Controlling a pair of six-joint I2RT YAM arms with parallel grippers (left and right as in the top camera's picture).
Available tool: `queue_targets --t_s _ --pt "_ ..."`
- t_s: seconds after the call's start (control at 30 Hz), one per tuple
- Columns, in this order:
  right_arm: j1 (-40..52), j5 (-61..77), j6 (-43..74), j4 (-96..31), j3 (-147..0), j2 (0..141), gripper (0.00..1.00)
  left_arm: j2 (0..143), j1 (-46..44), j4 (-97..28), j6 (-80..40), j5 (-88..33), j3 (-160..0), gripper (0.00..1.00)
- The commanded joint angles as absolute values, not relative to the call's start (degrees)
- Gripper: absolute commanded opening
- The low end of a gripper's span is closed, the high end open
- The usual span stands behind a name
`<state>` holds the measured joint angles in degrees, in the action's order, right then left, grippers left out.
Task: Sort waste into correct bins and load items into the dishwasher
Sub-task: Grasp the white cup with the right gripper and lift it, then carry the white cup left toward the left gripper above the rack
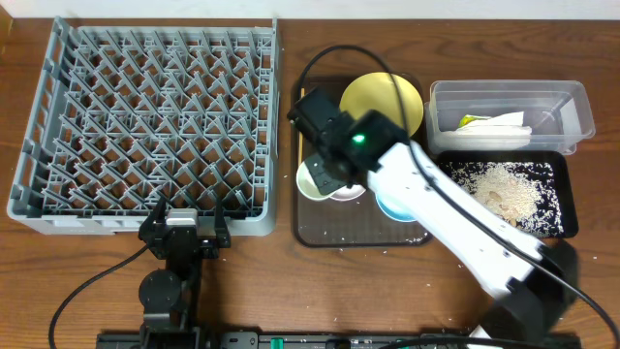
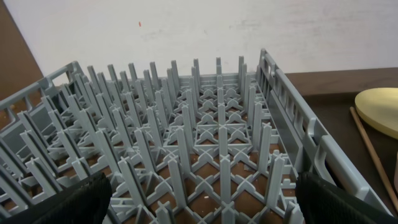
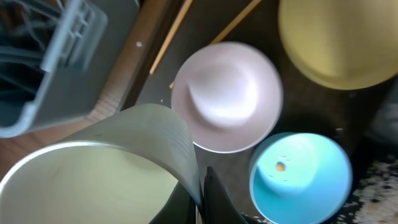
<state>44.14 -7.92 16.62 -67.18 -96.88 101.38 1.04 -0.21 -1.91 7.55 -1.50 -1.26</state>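
Observation:
My right gripper (image 3: 202, 196) is shut on the rim of the small white cup (image 3: 93, 180), one finger inside and one outside; in the overhead view it (image 1: 325, 179) holds the cup (image 1: 310, 182) at the left side of the dark brown tray (image 1: 315, 233). The white bowl (image 3: 227, 96), light blue bowl (image 3: 301, 177), yellow plate (image 3: 339, 40) and two chopsticks (image 3: 171, 34) lie on that tray. The grey dish rack (image 1: 145, 116) stands at the left. My left gripper (image 1: 184, 231) is open and empty at the rack's front edge (image 2: 208, 205).
The clear tub (image 1: 509, 111) at the back right holds the white napkin (image 1: 494, 126). The black tray (image 1: 504, 194) in front of it holds pale rice crumbs. The right arm crosses over the brown tray and the black tray. Some crumbs lie on the brown tray.

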Motion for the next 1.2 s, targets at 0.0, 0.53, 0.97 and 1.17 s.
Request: queue_targets --t_s 0.0,0.53,0.97,1.17 --pt "42.22 -9.65 14.44 -67.66 -98.13 97.34 0.01 1.04 -0.01 -4.03 7.90 -0.45 -0.23 0.96" --pt "31.53 4.78 5.41 -69.80 -96.86 93.21 0.01 1.04 -0.03 -3.11 7.86 -0.97 -0.25 0.96" --pt "24.62 16.43 -0.16 -66.08 -96.86 91.29 0.01 3.84 -0.08 6.37 -0.34 -17.78 -5.26 0.96" --pt "18.52 21.80 -2.26 -65.56 -96.84 89.62 0.01 18.15 -0.08 6.26 -0.03 -19.09 -17.21 0.96"
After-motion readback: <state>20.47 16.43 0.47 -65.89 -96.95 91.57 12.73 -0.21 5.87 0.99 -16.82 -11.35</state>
